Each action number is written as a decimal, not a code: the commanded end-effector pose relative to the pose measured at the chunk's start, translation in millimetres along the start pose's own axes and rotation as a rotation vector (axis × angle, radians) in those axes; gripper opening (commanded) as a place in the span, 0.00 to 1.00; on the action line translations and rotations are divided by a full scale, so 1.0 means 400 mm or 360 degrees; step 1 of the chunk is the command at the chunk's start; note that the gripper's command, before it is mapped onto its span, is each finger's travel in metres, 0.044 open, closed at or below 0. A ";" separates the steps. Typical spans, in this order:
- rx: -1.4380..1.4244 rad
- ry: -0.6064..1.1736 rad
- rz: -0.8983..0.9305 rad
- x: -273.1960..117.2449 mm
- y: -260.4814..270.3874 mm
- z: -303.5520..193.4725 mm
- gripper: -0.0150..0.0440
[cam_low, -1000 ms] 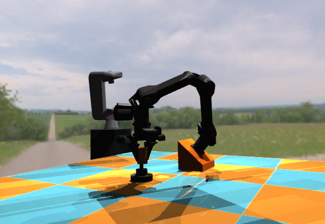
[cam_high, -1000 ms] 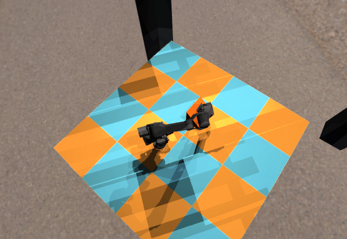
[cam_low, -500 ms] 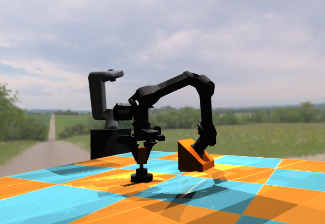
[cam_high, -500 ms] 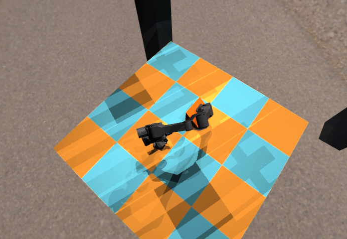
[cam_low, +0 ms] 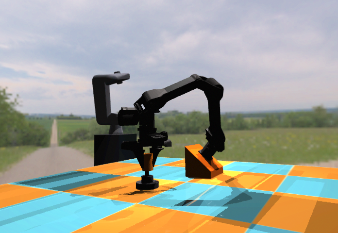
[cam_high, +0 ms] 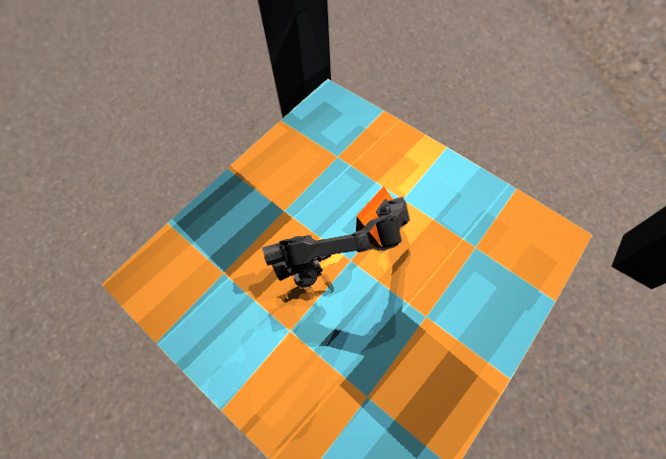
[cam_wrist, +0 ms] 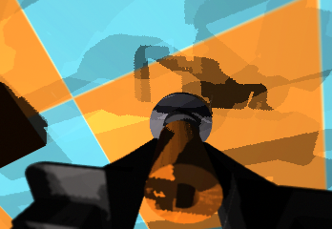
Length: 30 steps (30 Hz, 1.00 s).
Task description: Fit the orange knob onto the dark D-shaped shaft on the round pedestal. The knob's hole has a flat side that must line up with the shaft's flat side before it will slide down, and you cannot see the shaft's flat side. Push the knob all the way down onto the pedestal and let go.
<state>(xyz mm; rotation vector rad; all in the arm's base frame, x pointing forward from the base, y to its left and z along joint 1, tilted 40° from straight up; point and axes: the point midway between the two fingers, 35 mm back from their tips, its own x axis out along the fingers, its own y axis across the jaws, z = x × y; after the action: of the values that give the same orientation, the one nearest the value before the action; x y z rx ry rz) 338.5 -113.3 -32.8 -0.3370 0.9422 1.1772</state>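
Observation:
My gripper [cam_low: 148,167] [cam_wrist: 179,144] is shut on the orange knob [cam_low: 147,161] [cam_wrist: 180,152]. In the exterior view the knob is upright above the dark round pedestal [cam_low: 146,185] [cam_wrist: 157,120]. A short length of the dark shaft [cam_low: 146,173] shows between the knob's lower end and the pedestal's collar, so the knob is not down on the pedestal. The wrist view shows the knob's top end with its dark hole. Whether the shaft's tip is inside the knob, and how the flat sides lie, cannot be seen. In the top view the knob is hidden under the arm.
The arm's orange wedge base [cam_high: 374,209] [cam_low: 193,164] stands on the orange and blue checkered table [cam_high: 540,227] [cam_low: 312,178]. Large black posts [cam_high: 303,48] [cam_high: 664,238] stand beyond the table's edges. A black box [cam_low: 103,151] bearing a grey bracket-like shape [cam_low: 101,96] stands behind, left.

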 end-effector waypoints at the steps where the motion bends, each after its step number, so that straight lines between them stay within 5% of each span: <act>1: 0.0001 -0.0001 -0.0010 -0.005 0.000 -0.005 0.25; 30: -0.0019 -0.0001 -0.0010 0.007 0.001 -0.002 0.25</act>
<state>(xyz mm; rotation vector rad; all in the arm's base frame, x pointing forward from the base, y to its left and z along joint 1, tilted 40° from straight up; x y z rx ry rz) 338.2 -112.4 -35.6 -0.3449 0.9391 1.1733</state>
